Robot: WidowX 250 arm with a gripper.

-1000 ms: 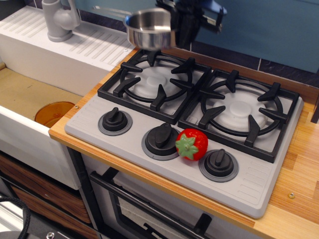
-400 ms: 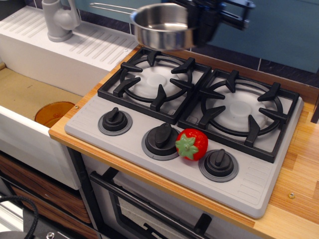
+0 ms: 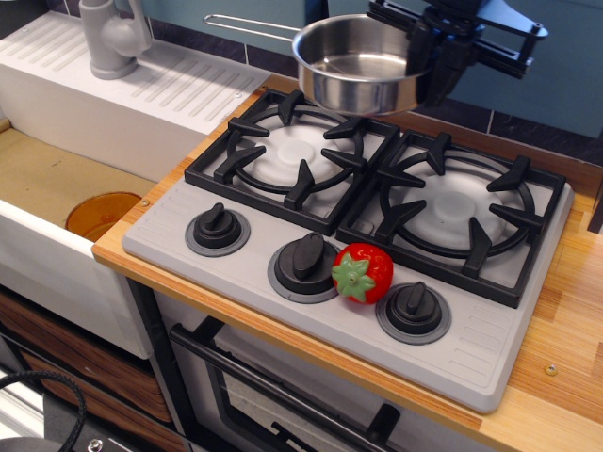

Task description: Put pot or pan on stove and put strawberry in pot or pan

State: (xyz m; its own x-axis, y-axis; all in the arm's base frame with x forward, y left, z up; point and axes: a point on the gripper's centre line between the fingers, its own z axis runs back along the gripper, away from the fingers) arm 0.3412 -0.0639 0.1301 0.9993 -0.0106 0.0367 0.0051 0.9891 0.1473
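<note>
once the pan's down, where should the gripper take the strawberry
Grip the strawberry across its red body from above. It lies on its side on the stove, between the middle knob and right knob, so close the fingers front to back.

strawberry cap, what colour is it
Green, on a glossy red strawberry lying between two stove knobs; clear in the observation.image view.
</note>
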